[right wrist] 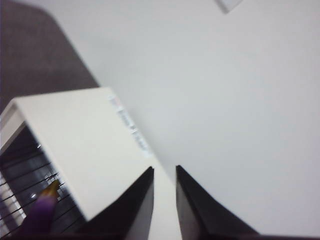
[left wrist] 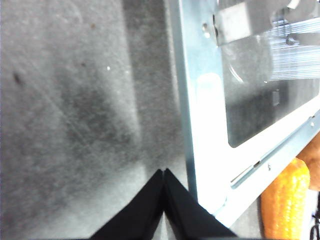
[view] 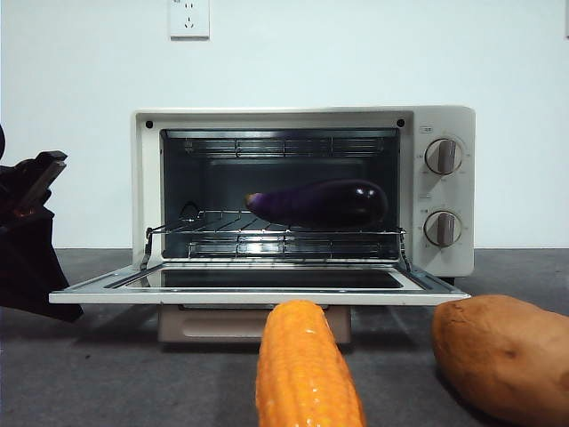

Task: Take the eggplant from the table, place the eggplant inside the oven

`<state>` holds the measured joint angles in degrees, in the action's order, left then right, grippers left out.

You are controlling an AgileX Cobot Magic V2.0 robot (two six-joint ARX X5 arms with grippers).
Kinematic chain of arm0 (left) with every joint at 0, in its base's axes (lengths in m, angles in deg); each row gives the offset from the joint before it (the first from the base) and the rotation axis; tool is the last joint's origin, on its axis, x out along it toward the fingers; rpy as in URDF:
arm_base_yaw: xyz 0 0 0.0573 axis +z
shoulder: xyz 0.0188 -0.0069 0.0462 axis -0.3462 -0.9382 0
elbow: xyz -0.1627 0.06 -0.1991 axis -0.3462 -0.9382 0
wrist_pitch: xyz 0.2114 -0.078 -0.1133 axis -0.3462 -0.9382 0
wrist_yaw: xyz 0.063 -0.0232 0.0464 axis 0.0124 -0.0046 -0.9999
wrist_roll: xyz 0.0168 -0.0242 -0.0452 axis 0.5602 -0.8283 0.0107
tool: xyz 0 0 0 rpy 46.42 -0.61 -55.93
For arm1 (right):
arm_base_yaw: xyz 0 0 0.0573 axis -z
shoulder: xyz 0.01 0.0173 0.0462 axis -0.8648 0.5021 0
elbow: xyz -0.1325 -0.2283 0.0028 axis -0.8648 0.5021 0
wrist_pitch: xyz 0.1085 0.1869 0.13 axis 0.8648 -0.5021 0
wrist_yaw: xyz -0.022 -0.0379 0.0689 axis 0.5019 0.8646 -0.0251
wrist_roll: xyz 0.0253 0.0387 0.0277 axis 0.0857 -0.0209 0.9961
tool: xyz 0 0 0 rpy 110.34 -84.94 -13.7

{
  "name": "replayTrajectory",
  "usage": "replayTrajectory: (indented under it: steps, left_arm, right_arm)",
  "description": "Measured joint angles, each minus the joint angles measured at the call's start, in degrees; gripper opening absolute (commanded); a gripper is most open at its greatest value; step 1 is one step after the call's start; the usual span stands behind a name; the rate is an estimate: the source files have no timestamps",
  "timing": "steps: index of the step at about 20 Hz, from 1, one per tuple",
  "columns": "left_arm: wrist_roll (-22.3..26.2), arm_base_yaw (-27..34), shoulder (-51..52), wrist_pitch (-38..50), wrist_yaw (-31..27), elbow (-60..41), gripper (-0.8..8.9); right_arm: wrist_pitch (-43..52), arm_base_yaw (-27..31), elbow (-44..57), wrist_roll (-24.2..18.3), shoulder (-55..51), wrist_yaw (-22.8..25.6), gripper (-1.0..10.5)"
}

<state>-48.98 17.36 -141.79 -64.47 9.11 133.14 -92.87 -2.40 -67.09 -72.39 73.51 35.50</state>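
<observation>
The glossy dark purple eggplant (view: 318,203) lies lengthwise on the wire rack (view: 267,233) inside the cream-white oven (view: 302,191), whose glass door (view: 258,283) is folded down flat. In the right wrist view its stem end (right wrist: 44,202) shows through the oven's mouth. My right gripper (right wrist: 165,172) hovers above the oven's top (right wrist: 85,145), jaws a narrow gap apart with nothing between them. My left gripper (left wrist: 164,172) is shut and empty, low over the table (left wrist: 65,115) beside the door's left edge (left wrist: 200,125).
An orange-yellow corn cob (view: 305,366) lies on the table in front of the door, and a brown sweet potato (view: 502,351) sits at the front right. The left arm (view: 31,240) shows dark at the left edge. A wall socket (view: 189,18) is behind.
</observation>
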Motion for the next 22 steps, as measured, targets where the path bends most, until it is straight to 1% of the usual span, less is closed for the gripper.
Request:
replayTrajectory:
  steps: [5, 11, 17, 22]
  left_arm:
    - [0.2, 0.0, -0.4, 0.2, 0.6, 0.0, 0.06]
    - [1.2, 0.1, -0.6, 0.4, 2.8, 0.0, 0.06]
    - [2.5, 0.7, -0.7, 1.1, 5.8, -0.2, 0.06]
    - [2.7, 1.2, -0.9, 1.5, 11.1, -0.2, 0.06]
  right_arm:
    - [0.0, 0.0, 0.0, 0.7, -4.9, 0.4, 0.6]
    - [-1.2, 0.0, 0.0, 3.8, -10.1, 0.4, 0.6]
    - [-8.3, 0.0, 0.0, 9.5, -14.5, 0.4, 0.6]
    - [-18.9, 0.0, 0.0, 16.3, -16.5, -0.7, 0.6]
